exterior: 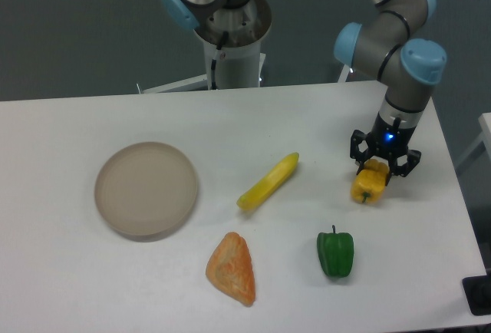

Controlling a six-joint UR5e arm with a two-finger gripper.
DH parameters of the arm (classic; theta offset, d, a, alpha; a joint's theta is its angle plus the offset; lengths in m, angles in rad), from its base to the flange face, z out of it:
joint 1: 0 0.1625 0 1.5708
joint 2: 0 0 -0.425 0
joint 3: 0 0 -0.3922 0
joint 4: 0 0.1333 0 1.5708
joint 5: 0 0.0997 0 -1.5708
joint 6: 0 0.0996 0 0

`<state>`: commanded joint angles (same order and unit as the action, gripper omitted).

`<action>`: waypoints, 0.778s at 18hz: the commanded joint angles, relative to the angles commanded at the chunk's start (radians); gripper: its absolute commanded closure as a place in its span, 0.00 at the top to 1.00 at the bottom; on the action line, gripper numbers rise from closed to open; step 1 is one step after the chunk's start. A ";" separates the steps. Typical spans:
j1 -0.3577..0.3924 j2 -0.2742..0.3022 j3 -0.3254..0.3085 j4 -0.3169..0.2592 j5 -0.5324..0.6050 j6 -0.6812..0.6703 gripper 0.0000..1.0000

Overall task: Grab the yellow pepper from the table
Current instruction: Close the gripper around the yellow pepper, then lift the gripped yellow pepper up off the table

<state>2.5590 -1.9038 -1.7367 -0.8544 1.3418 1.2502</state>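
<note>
1. My gripper (384, 166) is down at the right side of the table (230, 126), its dark fingers closed in around the upper part of the yellow pepper (368, 185). They look pressed to its sides, though I cannot tell how firm the hold is.
2. The yellow pepper sits under my fingers, its lower lobes showing just below them. I cannot tell whether it rests on the white surface or is just off it.
3. To do this well, I judge I should make sure the squeeze is even across the lobes before rising, since a blocky, lobed skin could slip or twist out.
4. The lift should go straight up and slowly, so the pepper does not swing.
5. Around me there is room: the green pepper (335, 252) lies near, toward the front edge; the long yellow piece (268, 182) is well apart to the side; the orange wedge (232, 268) and the round plate (146, 189) are farther still.
</note>
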 joint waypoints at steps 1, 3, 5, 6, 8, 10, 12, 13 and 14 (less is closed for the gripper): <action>-0.031 0.002 0.021 -0.005 0.029 -0.002 0.26; -0.071 0.021 0.058 -0.044 0.068 -0.002 0.26; -0.108 0.049 0.113 -0.112 0.069 -0.008 0.26; -0.108 0.054 0.129 -0.127 0.068 -0.008 0.26; -0.105 0.063 0.172 -0.166 0.069 -0.002 0.26; -0.106 0.061 0.213 -0.207 0.071 0.003 0.26; -0.108 0.057 0.233 -0.227 0.079 0.005 0.26; -0.108 0.055 0.233 -0.224 0.097 0.006 0.26; -0.109 0.052 0.241 -0.221 0.102 0.006 0.26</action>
<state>2.4498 -1.8515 -1.4957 -1.0754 1.4434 1.2563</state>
